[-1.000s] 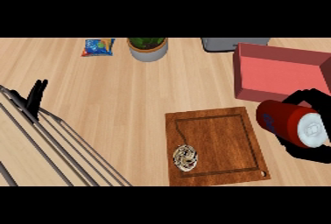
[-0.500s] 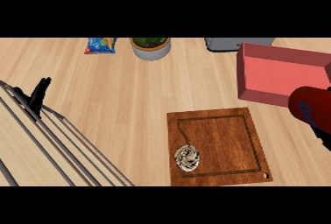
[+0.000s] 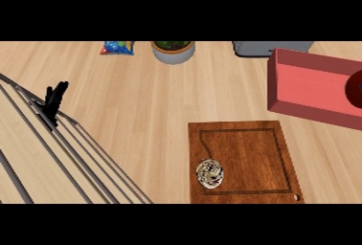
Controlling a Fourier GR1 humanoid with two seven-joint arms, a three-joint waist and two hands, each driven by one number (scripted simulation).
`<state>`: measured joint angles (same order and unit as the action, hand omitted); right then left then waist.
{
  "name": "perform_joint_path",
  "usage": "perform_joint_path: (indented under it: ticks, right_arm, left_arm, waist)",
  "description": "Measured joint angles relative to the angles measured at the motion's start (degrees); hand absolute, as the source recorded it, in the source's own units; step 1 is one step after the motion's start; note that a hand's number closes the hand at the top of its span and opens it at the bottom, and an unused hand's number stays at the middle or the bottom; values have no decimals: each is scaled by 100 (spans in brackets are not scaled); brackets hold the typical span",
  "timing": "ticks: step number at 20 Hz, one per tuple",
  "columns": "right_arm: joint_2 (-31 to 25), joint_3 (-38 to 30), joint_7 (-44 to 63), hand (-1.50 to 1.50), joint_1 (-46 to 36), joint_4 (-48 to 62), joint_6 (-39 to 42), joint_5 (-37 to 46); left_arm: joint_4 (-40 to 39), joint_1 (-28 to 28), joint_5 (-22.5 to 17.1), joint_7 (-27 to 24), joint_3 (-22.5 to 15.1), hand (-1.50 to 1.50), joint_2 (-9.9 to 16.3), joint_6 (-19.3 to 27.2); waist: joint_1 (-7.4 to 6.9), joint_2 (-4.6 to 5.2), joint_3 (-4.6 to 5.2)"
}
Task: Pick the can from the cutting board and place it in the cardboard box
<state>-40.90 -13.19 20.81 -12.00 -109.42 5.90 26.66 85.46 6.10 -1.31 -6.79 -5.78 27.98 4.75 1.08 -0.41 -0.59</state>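
The left hand (image 3: 55, 98) is showing at the left, over the grey rails (image 3: 63, 158), fingers straight and pointing up, holding nothing. The right hand is not showing at all now, so its fingers cannot be told. The can (image 3: 356, 87) is peeking in at the right edge as a dark red sliver, sitting over the red box (image 3: 311, 86); whether it is touching the box floor cannot be told. The board (image 3: 244, 162) is lying on the counter (image 3: 141, 105) below and left of the box, close to it but apart, and it is carrying only a small round patterned thing (image 3: 210, 173) near its lower left corner. Along the far edge a potted plant (image 3: 173, 50) is standing between a blue bag (image 3: 117, 47) and a grey item (image 3: 272, 47). Against half a second ago, the can and the black hand round it are mostly gone past the right edge, the can now sitting higher, over the box rather than beside it; the board and its small thing are staying put.
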Motion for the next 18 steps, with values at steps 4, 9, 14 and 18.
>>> perform_joint_path:
  ticks: [4, 9, 14, 18]
  right_arm:
    - [-87, -124, 27, 150, -420, 520, 31, -78]
    - [-261, -161, -183, 150, -815, 1374, -51, 132]
    - [-319, 39, -468, 150, -1154, 2193, -201, 479]
    - [-288, 196, -796, 150, -1399, 2980, -421, 764]
  left_arm:
    - [33, 72, -87, 303, -20, 0, -163, -36]
    - [65, 144, -197, 539, -22, 0, -305, -116]
    - [79, 199, -181, 610, -9, 0, -395, -133]
    - [79, 243, -162, 639, -6, 0, -427, -194]
  waist:
    - [-118, 22, 11]
    - [-221, 52, 24]
    - [-286, 74, 22]
    - [-335, 95, 23]
